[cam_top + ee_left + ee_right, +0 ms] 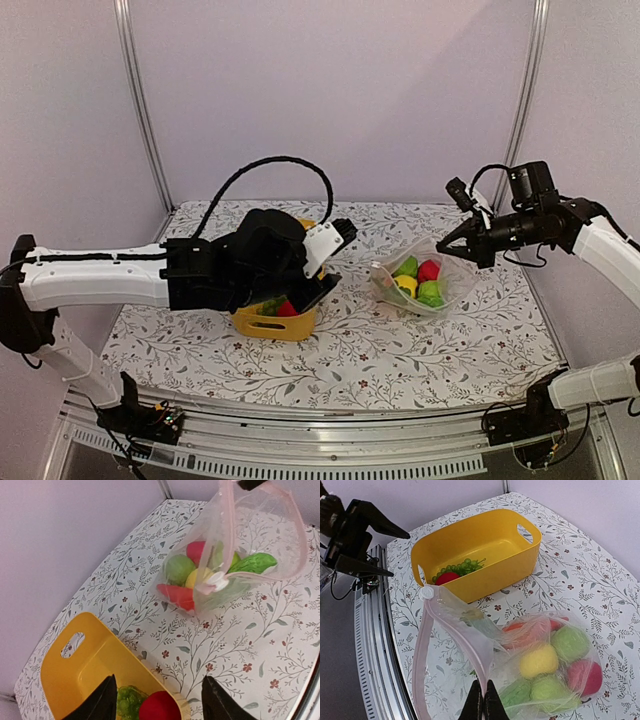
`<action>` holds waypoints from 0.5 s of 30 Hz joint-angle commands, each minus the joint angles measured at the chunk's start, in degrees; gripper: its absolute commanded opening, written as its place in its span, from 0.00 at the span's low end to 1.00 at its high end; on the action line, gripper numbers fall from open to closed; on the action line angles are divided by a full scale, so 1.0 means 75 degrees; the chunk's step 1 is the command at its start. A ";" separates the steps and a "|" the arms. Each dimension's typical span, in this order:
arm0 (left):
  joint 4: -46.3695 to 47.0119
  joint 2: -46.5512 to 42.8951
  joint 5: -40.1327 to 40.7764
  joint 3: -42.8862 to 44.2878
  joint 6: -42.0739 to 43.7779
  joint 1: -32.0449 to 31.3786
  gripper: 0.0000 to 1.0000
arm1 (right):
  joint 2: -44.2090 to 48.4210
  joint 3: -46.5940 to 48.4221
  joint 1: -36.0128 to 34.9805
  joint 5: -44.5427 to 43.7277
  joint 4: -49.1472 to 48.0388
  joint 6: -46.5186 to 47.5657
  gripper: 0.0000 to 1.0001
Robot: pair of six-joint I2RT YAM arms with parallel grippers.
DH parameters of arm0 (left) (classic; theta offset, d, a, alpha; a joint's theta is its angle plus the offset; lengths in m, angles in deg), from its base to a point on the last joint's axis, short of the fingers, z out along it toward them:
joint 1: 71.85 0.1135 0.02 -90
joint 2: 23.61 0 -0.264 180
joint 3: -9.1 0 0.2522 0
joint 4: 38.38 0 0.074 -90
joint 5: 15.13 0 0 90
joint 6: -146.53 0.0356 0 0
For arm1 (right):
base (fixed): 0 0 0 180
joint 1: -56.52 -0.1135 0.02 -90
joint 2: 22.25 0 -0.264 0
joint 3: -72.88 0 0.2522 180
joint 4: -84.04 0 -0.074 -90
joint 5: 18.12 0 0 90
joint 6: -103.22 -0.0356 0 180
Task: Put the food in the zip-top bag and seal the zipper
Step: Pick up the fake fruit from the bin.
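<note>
On the flowered table (480, 340), right of centre, one clear bag (415, 285) sits with its mouth open and its far-right edge lifted by the right gripper (462, 243), whose two fingers are clenched on the bag at its rim. From the right wrist view, the pink zipper (422, 655) runs in one loop around the mouth, with a single white slider (426, 592) at its left end. Through the film at least six food pieces can be counted: two round green ones (568, 642), one long green one, one yellow (538, 661), one red (585, 677) and one orange-red (520, 630); crinkles hide whether there are more. Just left of the bag stands one yellow tub (270, 325), not touching it, and holding two pieces: a green grape cluster (462, 566) and a red piece (447, 576) beside it at the tub's near end. Over that end hangs the left gripper (335, 262), its two fingers spread apart and holding nothing.
</note>
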 commanded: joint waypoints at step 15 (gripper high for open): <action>-0.1701 0.0492 -0.2431 0.0221 -0.3458 0.3720 0.46 | 0.0435 -0.0307 -0.0042 -0.0348 -0.0095 0.0118 0.00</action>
